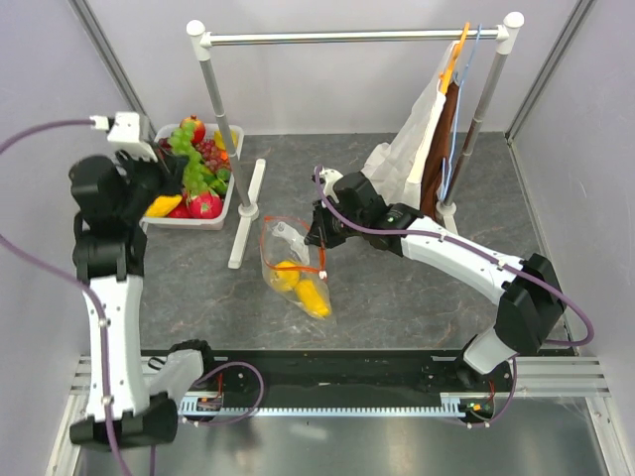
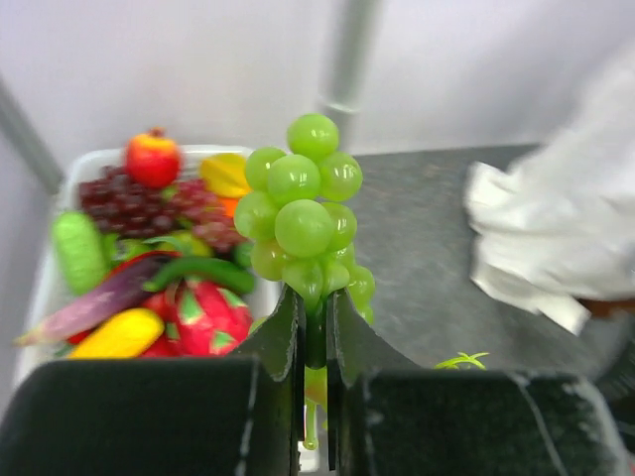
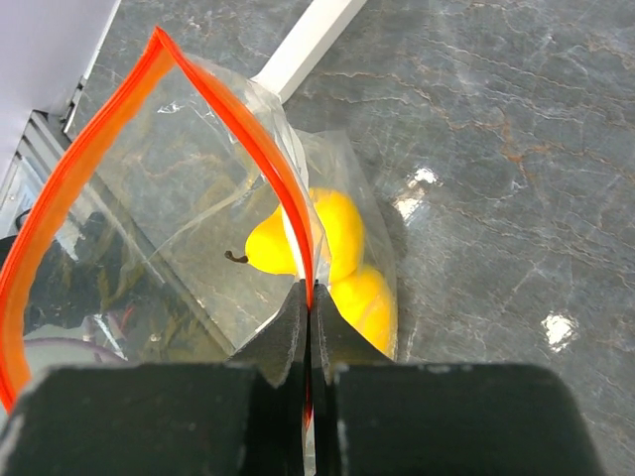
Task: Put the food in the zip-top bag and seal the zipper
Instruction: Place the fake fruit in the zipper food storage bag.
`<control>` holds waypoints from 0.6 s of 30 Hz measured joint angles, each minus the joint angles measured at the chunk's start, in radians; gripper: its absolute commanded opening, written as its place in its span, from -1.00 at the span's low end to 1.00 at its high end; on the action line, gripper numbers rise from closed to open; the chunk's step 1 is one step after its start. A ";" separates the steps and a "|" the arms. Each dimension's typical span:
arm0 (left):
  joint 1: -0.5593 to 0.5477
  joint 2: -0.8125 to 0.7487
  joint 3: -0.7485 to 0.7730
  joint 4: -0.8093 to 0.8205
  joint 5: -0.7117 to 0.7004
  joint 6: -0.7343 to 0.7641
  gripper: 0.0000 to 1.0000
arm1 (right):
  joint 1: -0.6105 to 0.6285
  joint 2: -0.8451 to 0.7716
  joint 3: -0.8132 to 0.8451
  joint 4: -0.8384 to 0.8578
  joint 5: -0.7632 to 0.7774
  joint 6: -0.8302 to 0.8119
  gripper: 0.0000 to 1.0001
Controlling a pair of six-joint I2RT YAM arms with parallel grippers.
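Black fingers (image 2: pixel 283 332) of the left hand (image 2: pixel 315 297) are seen closest, drawn narrow and clamped on the stem of the green grapes (image 2: pixel 303 223). The bunch is held upright above the fingertips. Behind it, toward 10 o'clock in the wrist view, the white basket (image 2: pixel 40 297) is filled with more food. A red apple (image 2: pixel 152 159) is seen at the far end with dark grapes (image 2: pixel 149 203) beside it, and a purple eggplant (image 2: pixel 99 302) and a pink dragon fruit (image 2: pixel 208 317) lie nearer.

The right hand (image 3: pixel 308 293) is pressed shut on the zipper (image 3: pixel 248 139), the orange-red strip pinched between its fingertips. From that pinch the zip-top bag (image 3: pixel 169 208) is held with its mouth spread into an open loop toward 10 o'clock. Two yellow fruits (image 3: pixel 332 233) are seen inside the bag, touching each other just beyond the fingertips.

From above, the bag is found near the middle of the desk (image 1: pixel 417 297), with the right hand at its 1 o'clock corner. The basket is set at 10 o'clock on the desk, and the left hand is held over its 8 o'clock edge. A metal rack (image 1: pixel 352 37) is stood along 12 o'clock, and a white cloth (image 1: pixel 412 149) is hung from it at 1 o'clock, well apart from the bag.
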 measured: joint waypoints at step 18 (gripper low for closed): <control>-0.700 -0.111 -0.416 0.174 -0.010 -0.016 -0.88 | 0.000 -0.010 -0.014 0.036 -0.077 0.021 -1.00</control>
